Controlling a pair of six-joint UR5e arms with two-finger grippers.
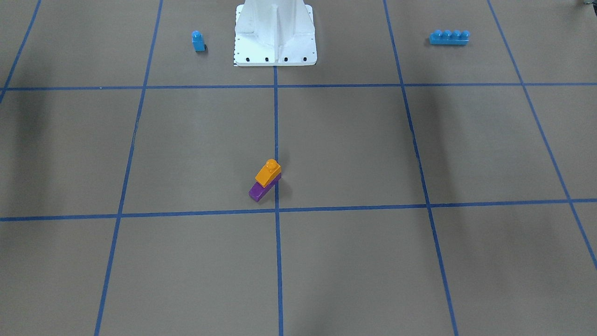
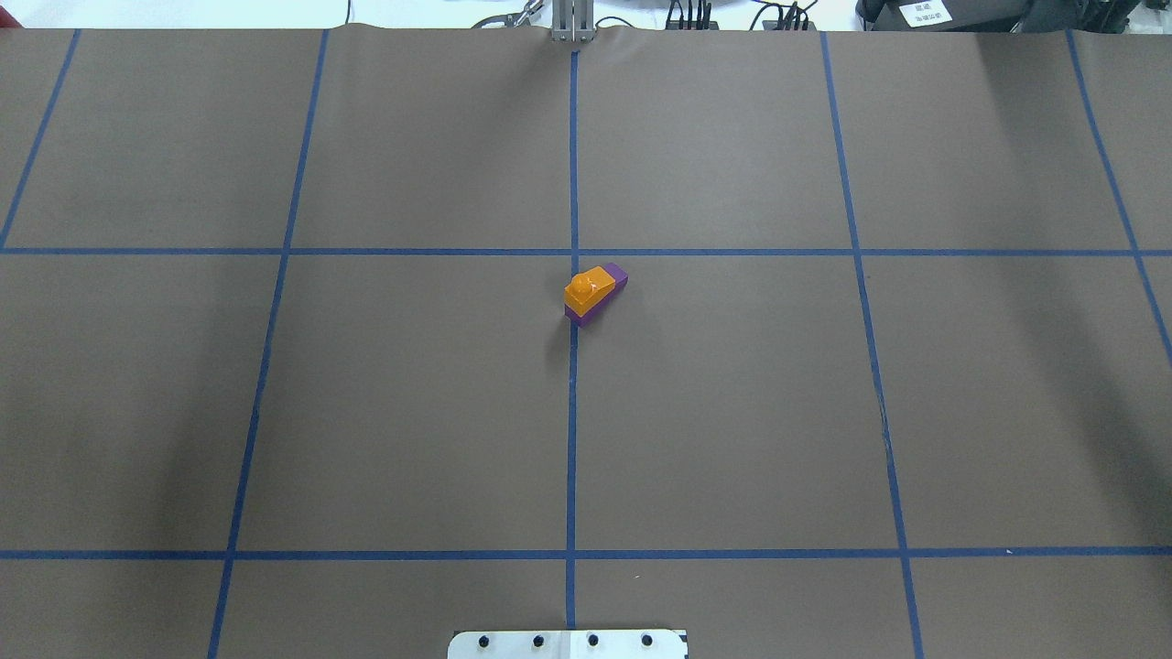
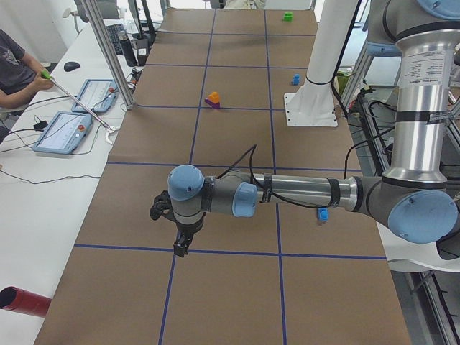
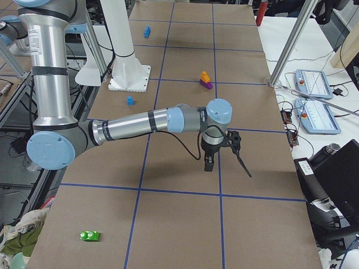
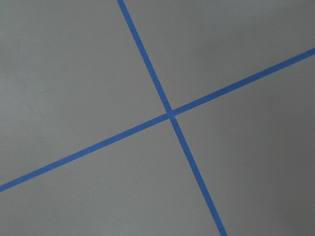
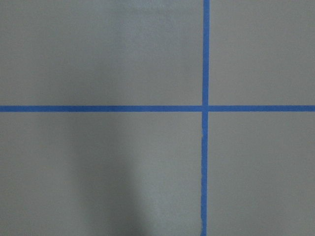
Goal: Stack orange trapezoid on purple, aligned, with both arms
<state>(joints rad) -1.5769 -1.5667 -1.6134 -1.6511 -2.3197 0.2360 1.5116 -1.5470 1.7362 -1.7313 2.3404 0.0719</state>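
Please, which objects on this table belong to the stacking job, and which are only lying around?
Job:
orange trapezoid, sitting on the purple brick
left gripper
right gripper

Lying about:
small blue brick
long blue brick
green brick

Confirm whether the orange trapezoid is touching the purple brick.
Touching. The front-facing view shows the orange trapezoid seated directly on the purple brick, no gap between them.
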